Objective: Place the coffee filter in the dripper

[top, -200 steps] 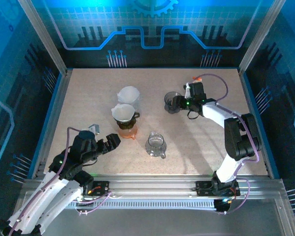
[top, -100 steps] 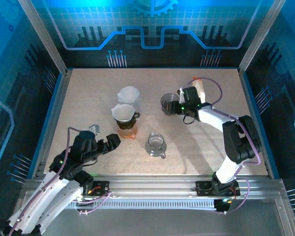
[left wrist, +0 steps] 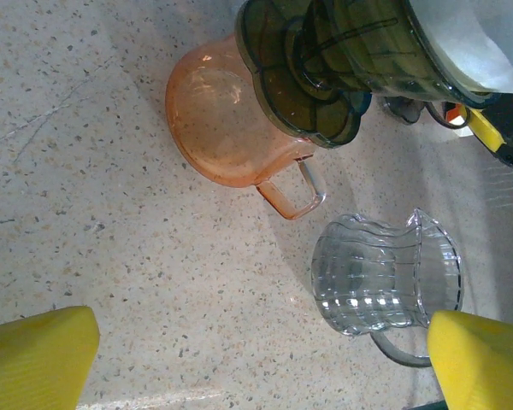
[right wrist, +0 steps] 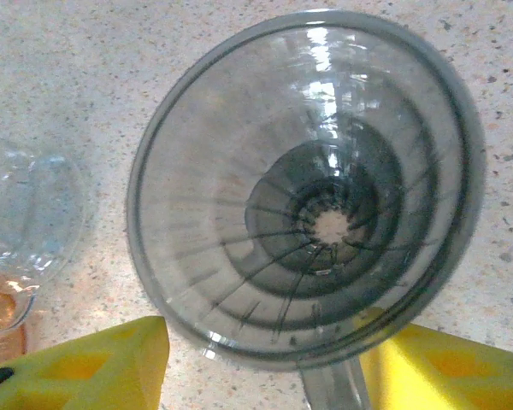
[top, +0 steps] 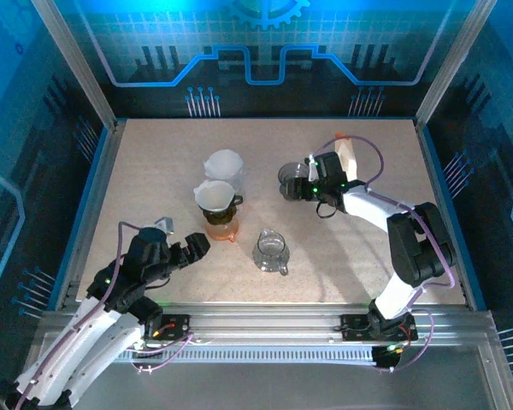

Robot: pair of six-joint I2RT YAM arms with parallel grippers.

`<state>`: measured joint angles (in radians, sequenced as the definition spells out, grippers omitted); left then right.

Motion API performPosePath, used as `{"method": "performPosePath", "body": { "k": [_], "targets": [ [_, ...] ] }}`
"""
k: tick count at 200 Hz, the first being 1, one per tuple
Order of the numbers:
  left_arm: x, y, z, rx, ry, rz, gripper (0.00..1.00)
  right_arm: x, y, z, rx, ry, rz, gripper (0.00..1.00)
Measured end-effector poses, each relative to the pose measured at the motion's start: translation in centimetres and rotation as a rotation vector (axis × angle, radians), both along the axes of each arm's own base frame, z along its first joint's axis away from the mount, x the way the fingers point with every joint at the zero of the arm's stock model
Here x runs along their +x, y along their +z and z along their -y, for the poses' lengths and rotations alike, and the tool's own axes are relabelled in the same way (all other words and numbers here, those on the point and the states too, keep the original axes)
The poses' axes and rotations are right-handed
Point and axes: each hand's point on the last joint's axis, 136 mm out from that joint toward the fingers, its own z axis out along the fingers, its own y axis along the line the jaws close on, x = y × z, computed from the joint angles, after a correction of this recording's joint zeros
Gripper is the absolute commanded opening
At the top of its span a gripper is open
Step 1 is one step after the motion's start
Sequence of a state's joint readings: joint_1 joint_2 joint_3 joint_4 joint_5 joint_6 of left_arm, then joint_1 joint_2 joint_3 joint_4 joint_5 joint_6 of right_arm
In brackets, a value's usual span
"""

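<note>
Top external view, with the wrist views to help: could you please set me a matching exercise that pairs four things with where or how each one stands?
Things:
1. orange jug
2. clear glass jug
3. grey dripper
4. left gripper

States:
A. between the fingers of the right gripper
B. open, at the near left
C. standing alone, right of the orange jug and nearer the arms
D. carrying a second dripper

Pairs: 1-D, 2-C, 3-A, 4-B.

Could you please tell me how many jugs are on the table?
2: an orange jug near the middle and a clear jug just to its right; others may be hidden.
</note>
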<state>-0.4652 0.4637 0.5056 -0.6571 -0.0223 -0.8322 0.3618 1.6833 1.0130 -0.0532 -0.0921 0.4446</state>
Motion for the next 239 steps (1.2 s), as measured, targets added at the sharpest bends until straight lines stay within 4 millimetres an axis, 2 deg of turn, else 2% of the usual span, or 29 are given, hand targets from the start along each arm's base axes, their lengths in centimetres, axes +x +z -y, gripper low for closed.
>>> {"method": "performPosePath", "body": {
  "k": [22,55,157,214,239],
  "targets": [
    [0.0,0.0,0.0,0.0,0.0,0.0,0.99,0.0,0.3,-0.1,0.018,-0.012,-0.007,0.62],
    [0.0,0.0,0.0,0.0,0.002,0.0,0.99,-0.2,-0.1,0.8,-0.027,-0.046,-0.035,0.62],
    [0.1,-0.2,-0.1,0.003,0.005,-0.007,0.99,-1.0,-0.1,1.3,-0.16,0.001,0.019,0.51],
    [0.1,-0.3,-0.1,0.007,0.005,-0.015,0.99,-0.6,-2.5,1.5,-0.223,0.023,-0.013,0.43],
    [0.1,-0.3,-0.1,0.008,0.005,-0.016,0.99,0.0,-2.6,1.3,-0.235,0.032,-0.005,0.38]
  ]
}}
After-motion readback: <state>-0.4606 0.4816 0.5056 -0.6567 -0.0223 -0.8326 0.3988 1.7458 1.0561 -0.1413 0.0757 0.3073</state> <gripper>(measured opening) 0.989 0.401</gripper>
